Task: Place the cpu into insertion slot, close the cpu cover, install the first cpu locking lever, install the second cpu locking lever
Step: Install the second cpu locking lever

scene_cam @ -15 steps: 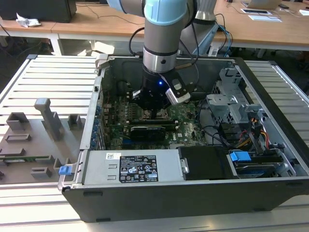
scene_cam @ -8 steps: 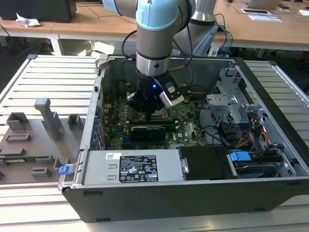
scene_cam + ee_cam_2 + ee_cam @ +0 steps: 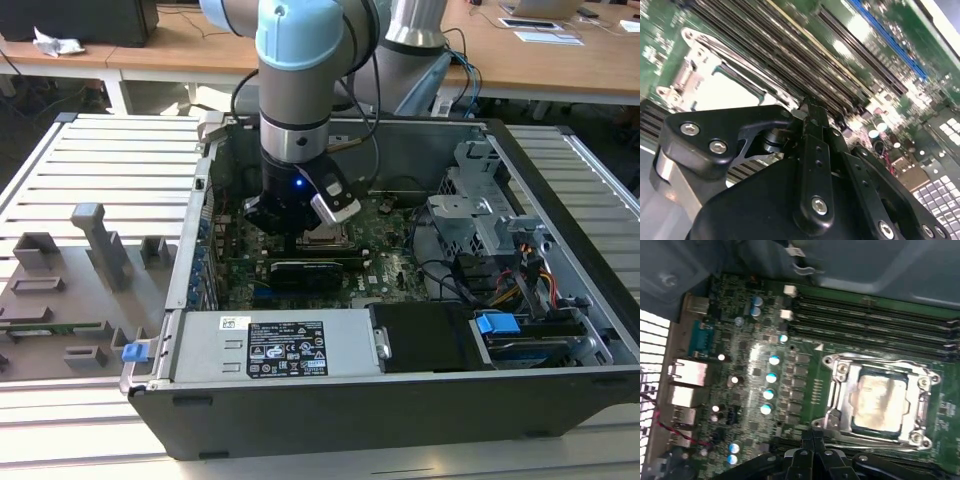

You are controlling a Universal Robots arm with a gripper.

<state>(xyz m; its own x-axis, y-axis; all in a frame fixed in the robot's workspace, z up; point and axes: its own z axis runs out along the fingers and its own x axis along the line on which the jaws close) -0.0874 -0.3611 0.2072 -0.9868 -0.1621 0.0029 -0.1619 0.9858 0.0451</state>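
Black gripper (image 3: 812,112) body closest to the lens in the second wrist view, two slim fingers (image 3: 815,150) pressed together with nothing between them, tips just above the green circuit board (image 3: 655,30). Same closed fingertips seen in the first wrist view (image 3: 812,432), just beside the near edge of the socket frame, not visibly touching it.

Chip (image 3: 880,400) seated flat in the socket (image 3: 856,427), dull silver top showing through the square window of the metal cover (image 3: 842,390). Cover lying down over the chip, flat against the socket rim. Position of the locking levers not clear enough to tell.

Long narrow memory slots (image 3: 875,322) running parallel beyond the socket, between it and the grey case wall (image 3: 880,265). Row of small round capacitors (image 3: 771,377) on the board beside the socket; rear port block (image 3: 687,385) at the board's edge.

Exterior view: arm (image 3: 300,90) reaching straight down into the open computer case (image 3: 350,405), gripper (image 3: 300,232) low over the board's middle, chip and cover (image 3: 325,238) just at its tip. Black card (image 3: 310,270) lying near the socket on the side toward the power supply (image 3: 285,345). Drive cage (image 3: 480,215) and cable bundle (image 3: 525,280) toward the exterior view's right. Grey fixture tray (image 3: 70,290) on the slatted table (image 3: 110,150) toward the exterior view's left, right beside the case.
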